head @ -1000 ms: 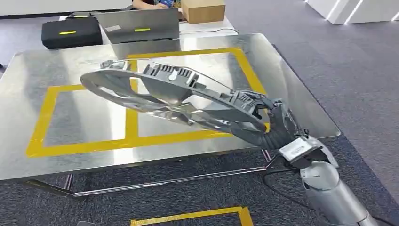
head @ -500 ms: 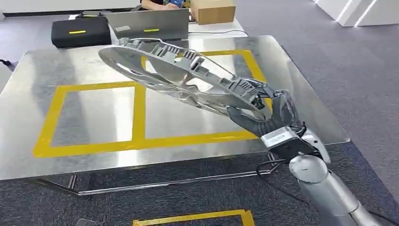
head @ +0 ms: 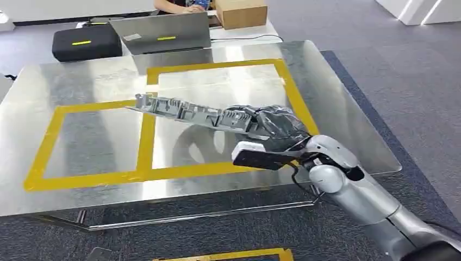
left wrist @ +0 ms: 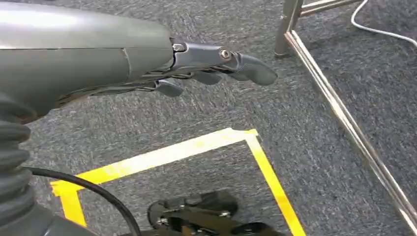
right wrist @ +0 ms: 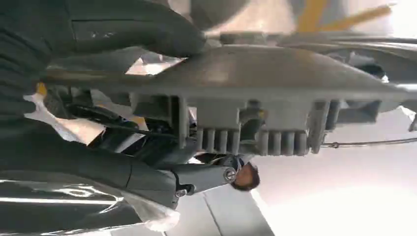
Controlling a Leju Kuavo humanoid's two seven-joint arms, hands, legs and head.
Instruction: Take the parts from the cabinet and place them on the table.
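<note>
My right hand [head: 278,126] grips the rim of a round grey plastic wheel cover. The part reaches leftward, edge-on and nearly level, just above the steel table [head: 98,81] and over the yellow tape rectangles [head: 147,141]. In the right wrist view the part [right wrist: 275,78] crosses the picture with the thumb [right wrist: 142,29] pressed on its top and the fingers [right wrist: 162,179] curled beneath. My left hand [left wrist: 216,69] hangs over grey carpet, its fingers straight and holding nothing.
At the table's far edge sit a black case [head: 87,42], a grey laptop [head: 161,31] and a cardboard box [head: 241,12], with a person behind them. A yellow tape corner [left wrist: 246,135] marks the carpet by the table's steel legs [left wrist: 334,103].
My right wrist has rolled over, turning the part from a raised, tilted, face-up pose to edge-on and lower, close to the tabletop. The camera view has shifted slightly.
</note>
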